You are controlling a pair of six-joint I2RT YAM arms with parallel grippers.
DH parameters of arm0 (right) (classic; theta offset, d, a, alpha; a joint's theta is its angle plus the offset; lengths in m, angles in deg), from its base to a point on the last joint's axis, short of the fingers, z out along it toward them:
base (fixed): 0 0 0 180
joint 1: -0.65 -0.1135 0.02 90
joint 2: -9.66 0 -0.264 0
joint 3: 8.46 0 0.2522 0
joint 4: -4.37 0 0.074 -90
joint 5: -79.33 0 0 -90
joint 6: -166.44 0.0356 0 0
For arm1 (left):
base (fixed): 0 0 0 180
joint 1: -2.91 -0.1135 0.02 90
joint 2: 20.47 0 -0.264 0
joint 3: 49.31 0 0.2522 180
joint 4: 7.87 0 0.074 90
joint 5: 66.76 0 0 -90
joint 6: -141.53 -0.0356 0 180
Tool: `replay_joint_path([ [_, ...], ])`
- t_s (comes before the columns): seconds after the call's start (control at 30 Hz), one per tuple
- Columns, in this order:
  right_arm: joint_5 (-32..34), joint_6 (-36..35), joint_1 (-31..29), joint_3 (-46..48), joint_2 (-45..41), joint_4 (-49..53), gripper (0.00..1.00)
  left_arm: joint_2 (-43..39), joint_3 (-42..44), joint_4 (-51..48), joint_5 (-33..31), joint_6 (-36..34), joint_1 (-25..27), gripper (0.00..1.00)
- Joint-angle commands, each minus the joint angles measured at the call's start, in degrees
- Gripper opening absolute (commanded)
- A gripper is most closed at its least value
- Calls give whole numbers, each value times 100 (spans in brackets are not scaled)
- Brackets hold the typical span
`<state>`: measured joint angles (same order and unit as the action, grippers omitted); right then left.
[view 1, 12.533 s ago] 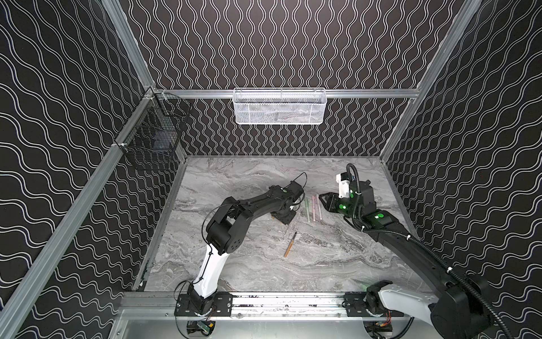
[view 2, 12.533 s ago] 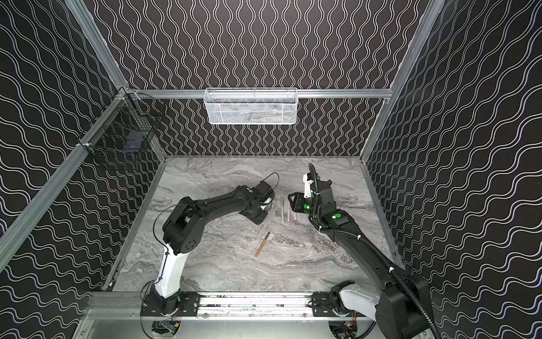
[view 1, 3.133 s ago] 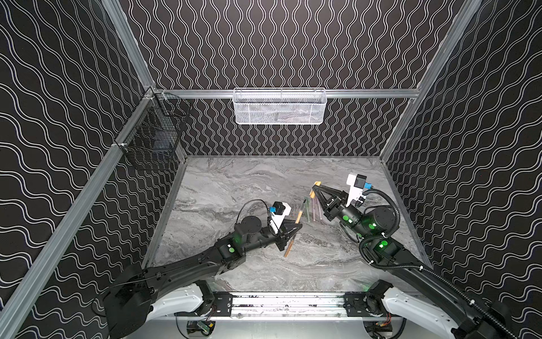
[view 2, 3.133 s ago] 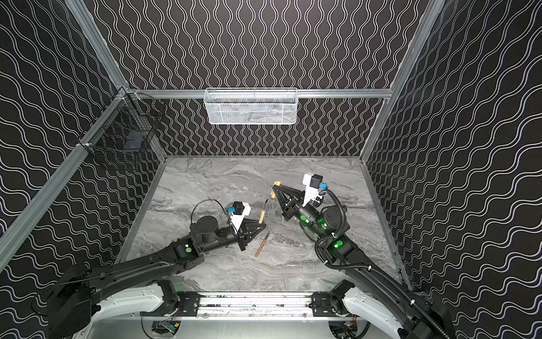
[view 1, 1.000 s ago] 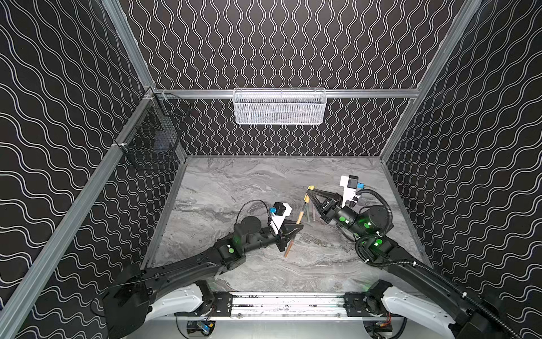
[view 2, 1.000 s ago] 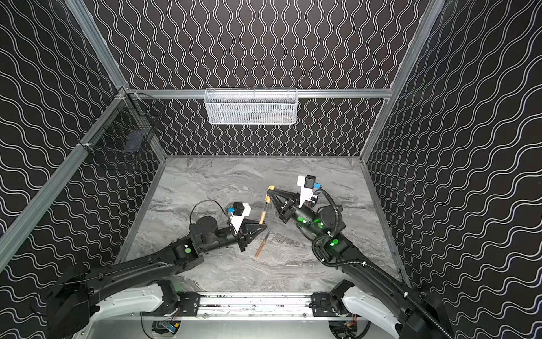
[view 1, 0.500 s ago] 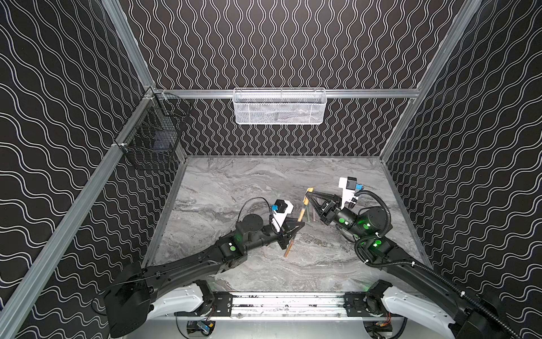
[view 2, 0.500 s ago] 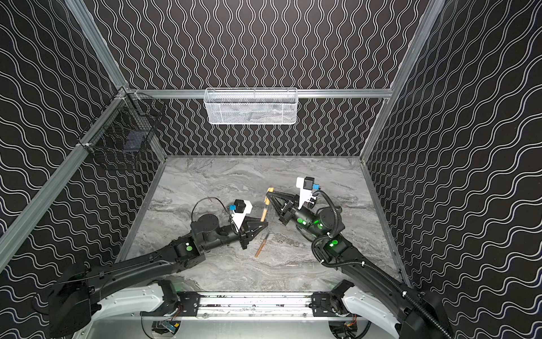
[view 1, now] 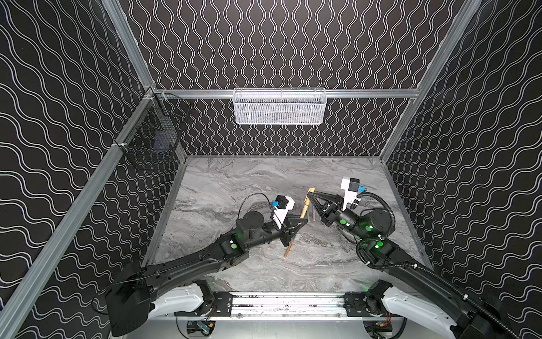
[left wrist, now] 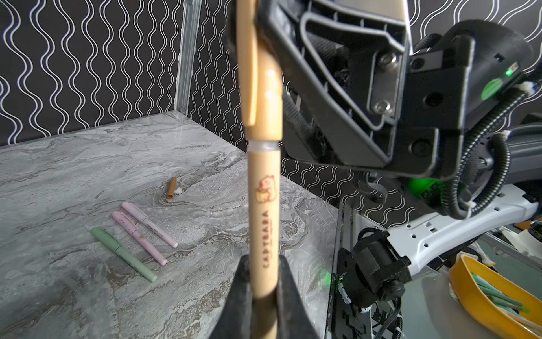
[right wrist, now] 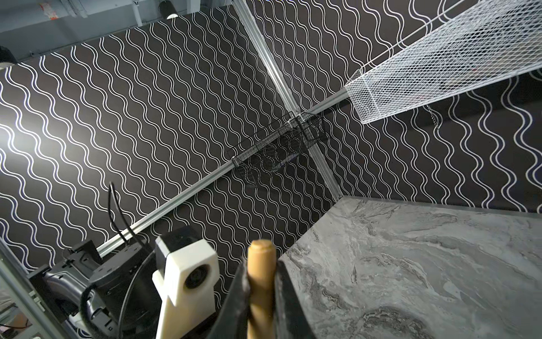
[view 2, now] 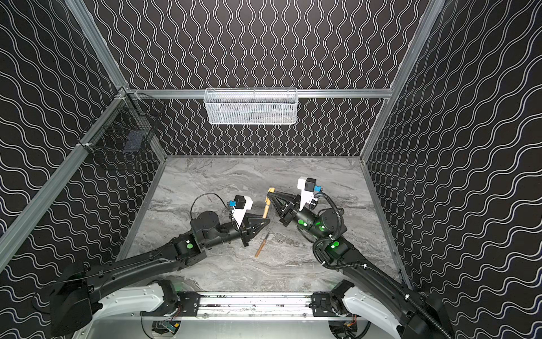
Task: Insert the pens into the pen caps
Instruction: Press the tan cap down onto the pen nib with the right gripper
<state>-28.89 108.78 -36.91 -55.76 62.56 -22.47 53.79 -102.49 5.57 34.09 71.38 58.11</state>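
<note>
Five pens, two tan caps in sight

One tan pen (left wrist: 263, 211) is clamped in the left fingers (left wrist: 239, 299) and held above the tabletop (view 1: 234, 182). The tan cap (left wrist: 261, 88) on its far end is pinched between the right fingers (right wrist: 289, 302). A second tan pen (view 1: 289, 247) lies uncapped on the tabletop just in front. One green pen (left wrist: 123, 254) and two pink pens (left wrist: 139, 237) lie side by side, capped, with one loose tan cap (left wrist: 171, 189) near them. In both top views the right arm hides most of that row.
</note>
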Motion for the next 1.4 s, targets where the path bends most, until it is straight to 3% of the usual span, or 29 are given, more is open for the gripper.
replay_joint_path([
  [0.0,-28,-232,-10,-140,-71,702,32,40,-140,611,-449,-348,0,0],
  [0.2,315,-693,-14,-613,-404,1834,47,137,-58,758,-618,-681,0,0],
  [0.5,589,-1517,-13,-1186,-751,3143,46,126,589,1216,-681,-645,0,0],
  [0.57,764,-1524,-10,-1326,-765,3442,43,139,758,1329,-664,-609,0,0],
  [0.63,933,-1557,-6,-1634,-675,3893,31,178,874,1343,-545,-547,0,0],
  [0.73,706,-1749,3,-2111,-411,4376,16,205,991,1370,-356,-469,0,0],
  [0.8,571,-1822,16,-2321,-224,4559,11,198,1082,1470,-280,-435,0,0],
  [1.03,-60,-1826,38,-2818,269,4771,32,65,1096,1448,-102,-404,0,0],
  [1.37,-722,-1684,35,-2666,546,4741,31,-34,982,1367,-57,-366,0,0],
])
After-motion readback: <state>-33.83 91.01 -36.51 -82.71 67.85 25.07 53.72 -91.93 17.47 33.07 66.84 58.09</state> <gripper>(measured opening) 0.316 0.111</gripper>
